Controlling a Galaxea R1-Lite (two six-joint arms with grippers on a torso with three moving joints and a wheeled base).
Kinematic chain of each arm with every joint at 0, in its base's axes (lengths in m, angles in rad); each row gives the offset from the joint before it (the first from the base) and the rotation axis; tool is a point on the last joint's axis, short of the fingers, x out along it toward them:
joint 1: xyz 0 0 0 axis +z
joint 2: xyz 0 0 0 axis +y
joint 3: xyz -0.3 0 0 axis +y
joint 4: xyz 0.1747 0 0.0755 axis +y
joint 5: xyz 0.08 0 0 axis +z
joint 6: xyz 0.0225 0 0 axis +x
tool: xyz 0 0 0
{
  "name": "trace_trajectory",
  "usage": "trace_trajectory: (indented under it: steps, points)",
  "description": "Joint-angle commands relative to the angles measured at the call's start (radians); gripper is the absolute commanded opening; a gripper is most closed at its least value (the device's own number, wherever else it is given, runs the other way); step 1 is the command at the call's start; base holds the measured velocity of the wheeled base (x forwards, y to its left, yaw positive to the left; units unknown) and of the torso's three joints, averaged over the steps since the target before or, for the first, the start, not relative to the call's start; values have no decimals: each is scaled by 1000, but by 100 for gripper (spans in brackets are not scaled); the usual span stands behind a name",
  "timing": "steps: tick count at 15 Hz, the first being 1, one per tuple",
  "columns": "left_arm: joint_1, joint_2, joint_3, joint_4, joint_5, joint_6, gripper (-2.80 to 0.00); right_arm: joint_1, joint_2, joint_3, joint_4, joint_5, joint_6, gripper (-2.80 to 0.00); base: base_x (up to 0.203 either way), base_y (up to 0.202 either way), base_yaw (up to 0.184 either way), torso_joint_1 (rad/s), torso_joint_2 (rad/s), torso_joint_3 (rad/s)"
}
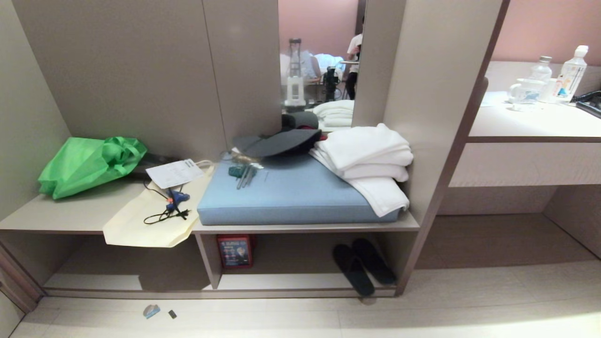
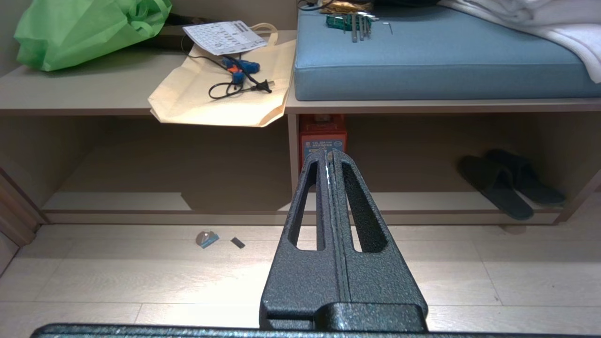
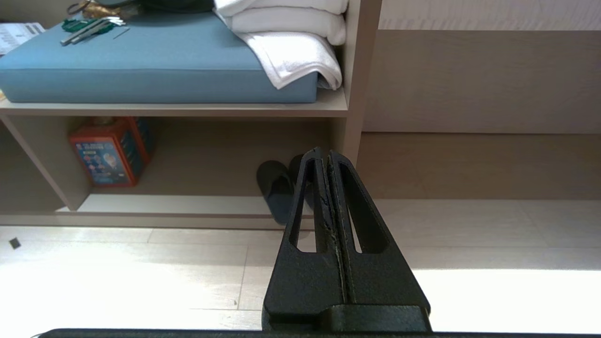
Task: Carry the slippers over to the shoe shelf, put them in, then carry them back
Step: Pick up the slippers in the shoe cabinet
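The left gripper (image 2: 330, 157) and the right gripper (image 3: 322, 154) are both seen clamped together with nothing between the fingers, held above the floor in front of the unit and well apart from any object. Neither arm appears in the head view.

The shoe shelf (image 1: 300, 280) is the low cubby under the bench board, and the slippers (image 1: 364, 266) lie in its right end, side by side and touching, with the near ends reaching over the raised front lip toward the floor. They are judged light, soft and floppy, with a fabric upper and a thin sole. A hold across the upper band, or a pinch on both slippers together where they touch, is judged most secure; a pinch on one sole edge would likely let it droop.

In the right wrist view one slipper is largely hidden behind the closed fingers. The soles' undersides cannot be seen.
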Motion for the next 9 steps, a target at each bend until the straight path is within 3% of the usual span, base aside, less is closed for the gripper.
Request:
trace_trajectory:
  steps: [1, 9]
  points:
    - [0, 1, 0, 1, 0, 0, -280, 0, 0, 0, 0, 0, 1, -280, 0, 0, 0, 0, 0, 0]
    - [0, 1, 0, 1, 0, 0, -280, 0, 0, 0, 0, 0, 1, -280, 0, 0, 0, 0, 0, 0]
